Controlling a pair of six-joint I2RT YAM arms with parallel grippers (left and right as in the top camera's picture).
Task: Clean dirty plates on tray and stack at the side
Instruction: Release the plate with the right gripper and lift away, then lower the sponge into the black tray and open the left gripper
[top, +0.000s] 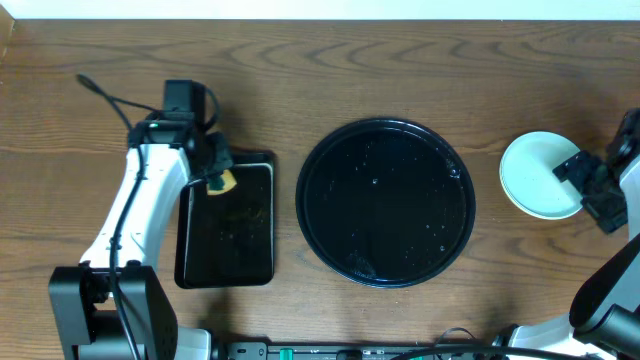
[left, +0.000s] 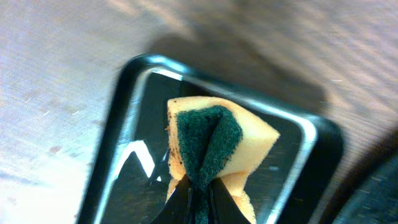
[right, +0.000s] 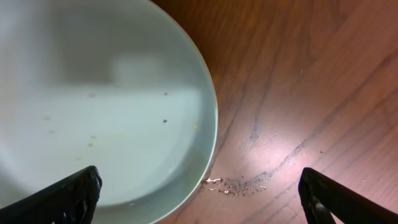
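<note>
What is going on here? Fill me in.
The left hand is shut on a yellow-green sponge and holds it over the small rectangular tray. The round black tray has no plates on it, only a few wet specks. The right hand is open over the edge of a pale plate, which lies on the wooden table to the right of the round tray. Whether other plates lie under it cannot be told.

Plate (top: 532, 172) pale mint; round tray (top: 385, 203) glossy black; sponge (left: 208, 146) yellow, dark-green face; tabletop (top: 400, 60) brown wood-grain.
</note>
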